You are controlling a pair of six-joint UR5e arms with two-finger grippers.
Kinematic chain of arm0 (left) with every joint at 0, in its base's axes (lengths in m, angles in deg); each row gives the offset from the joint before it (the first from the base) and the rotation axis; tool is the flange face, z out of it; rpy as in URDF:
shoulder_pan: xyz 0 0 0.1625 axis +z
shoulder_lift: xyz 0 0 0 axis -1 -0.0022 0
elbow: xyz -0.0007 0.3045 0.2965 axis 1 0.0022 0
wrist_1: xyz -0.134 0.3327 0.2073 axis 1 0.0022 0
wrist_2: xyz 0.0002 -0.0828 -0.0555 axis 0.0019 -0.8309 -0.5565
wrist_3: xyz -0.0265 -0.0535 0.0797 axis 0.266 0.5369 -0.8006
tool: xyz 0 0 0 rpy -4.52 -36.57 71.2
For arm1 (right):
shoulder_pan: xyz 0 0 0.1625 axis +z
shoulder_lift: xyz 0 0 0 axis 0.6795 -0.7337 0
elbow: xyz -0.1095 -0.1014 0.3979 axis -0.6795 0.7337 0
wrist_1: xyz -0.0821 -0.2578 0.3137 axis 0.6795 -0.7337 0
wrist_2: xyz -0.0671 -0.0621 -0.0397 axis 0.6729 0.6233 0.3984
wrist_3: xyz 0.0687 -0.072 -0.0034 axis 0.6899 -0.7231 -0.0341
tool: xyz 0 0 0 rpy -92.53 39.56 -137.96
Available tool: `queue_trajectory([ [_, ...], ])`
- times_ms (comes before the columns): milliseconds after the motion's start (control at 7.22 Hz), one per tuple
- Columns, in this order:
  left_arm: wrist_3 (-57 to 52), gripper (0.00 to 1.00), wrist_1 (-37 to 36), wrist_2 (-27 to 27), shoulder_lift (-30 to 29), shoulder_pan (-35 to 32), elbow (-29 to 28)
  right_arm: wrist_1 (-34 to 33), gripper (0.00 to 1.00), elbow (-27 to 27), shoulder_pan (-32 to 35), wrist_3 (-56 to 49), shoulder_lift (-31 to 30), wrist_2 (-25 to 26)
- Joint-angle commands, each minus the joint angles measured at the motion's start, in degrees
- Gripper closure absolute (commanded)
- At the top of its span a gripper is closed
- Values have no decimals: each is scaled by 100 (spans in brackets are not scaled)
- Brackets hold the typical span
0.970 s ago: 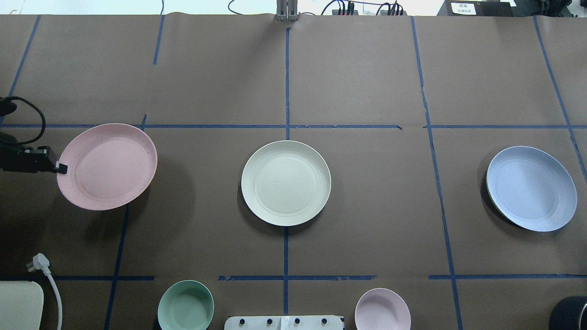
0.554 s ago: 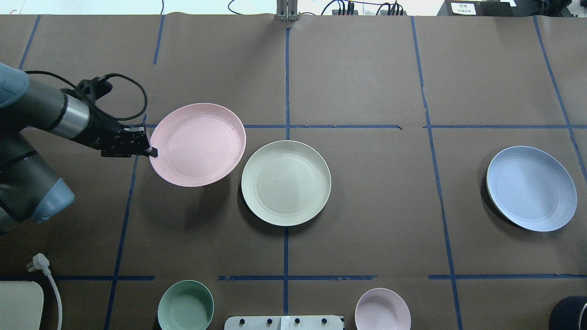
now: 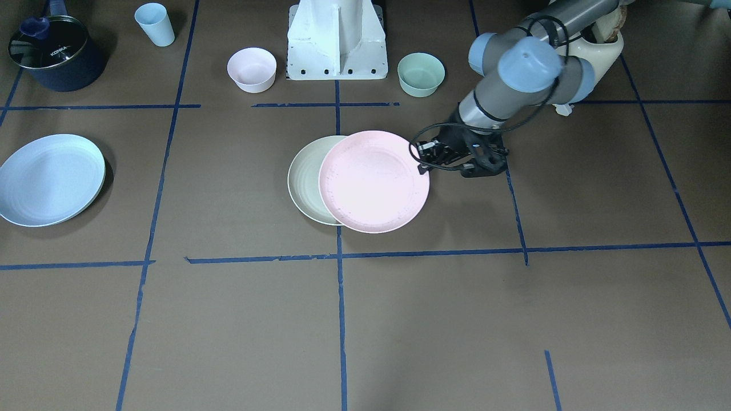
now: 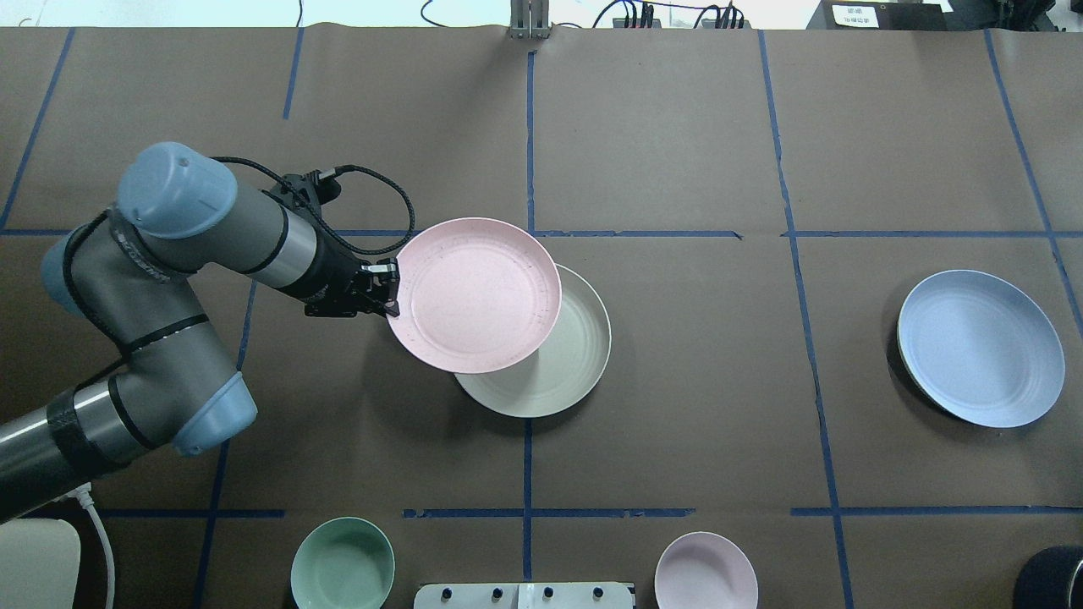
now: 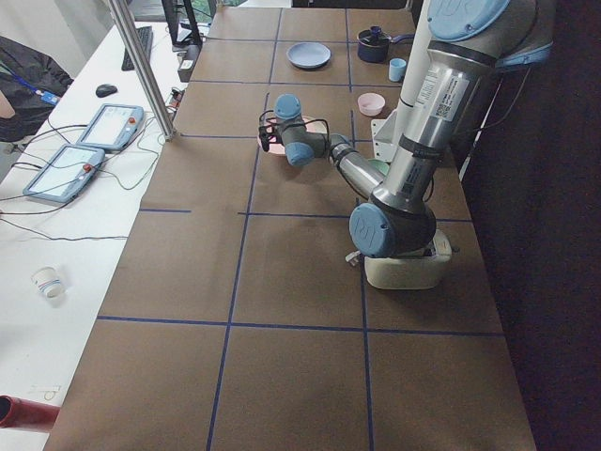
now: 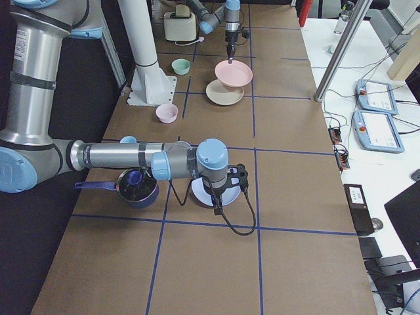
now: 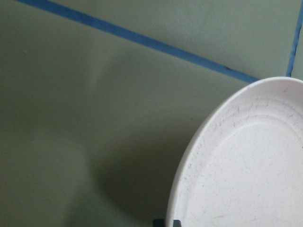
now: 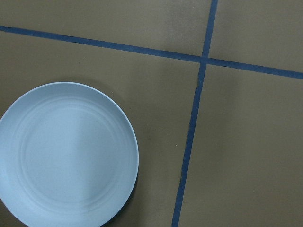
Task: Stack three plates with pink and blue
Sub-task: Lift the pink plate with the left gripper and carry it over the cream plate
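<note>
Left gripper (image 4: 392, 295) clamped on pink plate (image 4: 474, 296) rim; we see it carried rightward, now overlapping cream plate (image 4: 579, 355); both round, matte, ringed.

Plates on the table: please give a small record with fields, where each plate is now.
pink plate: held by its rim, in the air, partly over the white plate
white plate: on the table, at the centre
blue plate: on the table, far to the robot's right
left gripper: shut on pink plate's rim
stacked: none yet
</note>
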Motion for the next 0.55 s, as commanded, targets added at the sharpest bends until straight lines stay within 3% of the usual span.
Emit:
queue_trajectory([
  [0,261,99,-80,224,-238,371,-41,0,0,28,-11,0,0,7],
  [139,270,97,-80,233,-334,441,-93,0,0,37,-11,0,0,7],
  [277,279,66,-80,259,-353,460,-85,0,0,45,-11,0,0,7],
  [416,218,1,-80,373,-344,460,-76,0,0,45,-11,0,0,7],
])
